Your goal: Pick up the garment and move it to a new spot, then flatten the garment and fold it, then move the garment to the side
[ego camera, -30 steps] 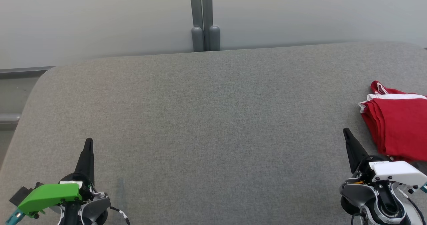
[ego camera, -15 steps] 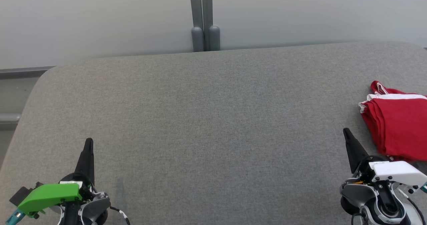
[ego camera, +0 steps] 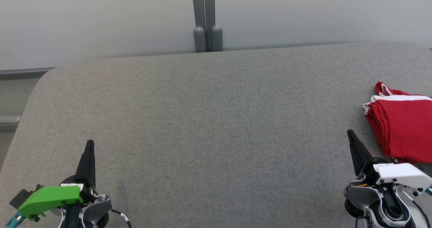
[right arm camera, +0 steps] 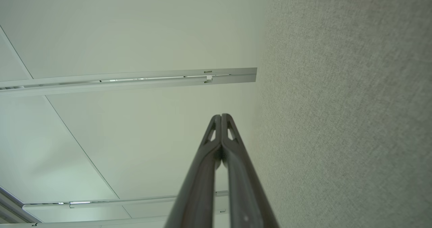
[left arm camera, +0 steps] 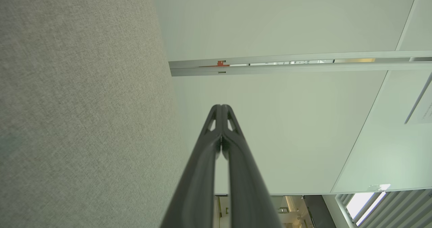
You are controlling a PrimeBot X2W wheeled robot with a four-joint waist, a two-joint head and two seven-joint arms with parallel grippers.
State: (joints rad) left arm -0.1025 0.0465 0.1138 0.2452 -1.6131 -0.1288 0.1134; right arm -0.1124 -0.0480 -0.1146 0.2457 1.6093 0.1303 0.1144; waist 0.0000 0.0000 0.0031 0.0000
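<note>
Head view: one garment [ego camera: 401, 130]; left tool [ego camera: 89, 144], right tool [ego camera: 350, 133] closed.

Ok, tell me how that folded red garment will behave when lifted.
Probably floppy: the folded red cloth garment shows soft stacked layers, so it may sag and unfold. Likely light, being thin fabric; it lies flat, unlikely to roll.

Green-capped left tool [ego camera: 89, 144] — white-capped right tool [ego camera: 351, 135]

— What is the surface [ego camera: 216, 120] like?
— Grey woven fabric, with a rounded far-left corner.
— Anything lying on it?
— A red garment [ego camera: 401, 126] with white trim, folded in layers, at the right edge, roughly midway between the far and near edges.
</note>
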